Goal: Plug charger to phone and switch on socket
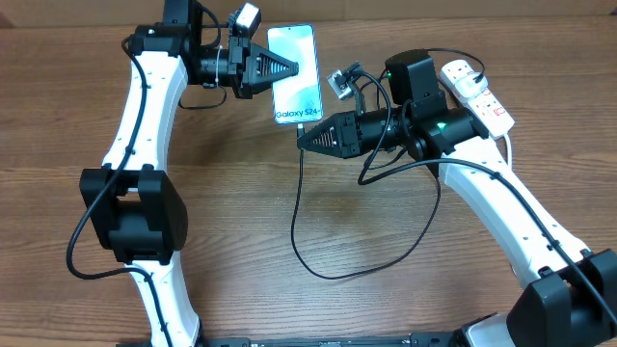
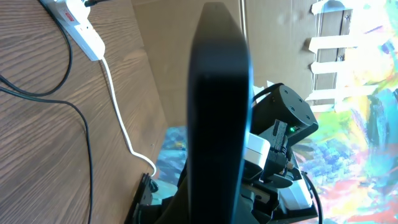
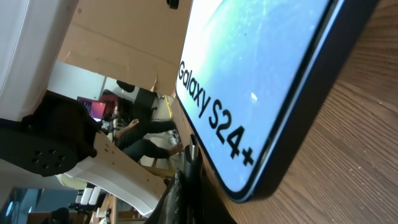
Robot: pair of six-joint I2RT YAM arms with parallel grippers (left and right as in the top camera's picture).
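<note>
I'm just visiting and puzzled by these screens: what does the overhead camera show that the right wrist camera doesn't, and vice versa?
Only overhead: the left gripper at the side of the phone, the charger looping over the table, and the socket. Only right wrist: the "Galaxy S24+" lettering close up, and a room behind. Both: the phone and the right gripper at its bottom edge.
</note>
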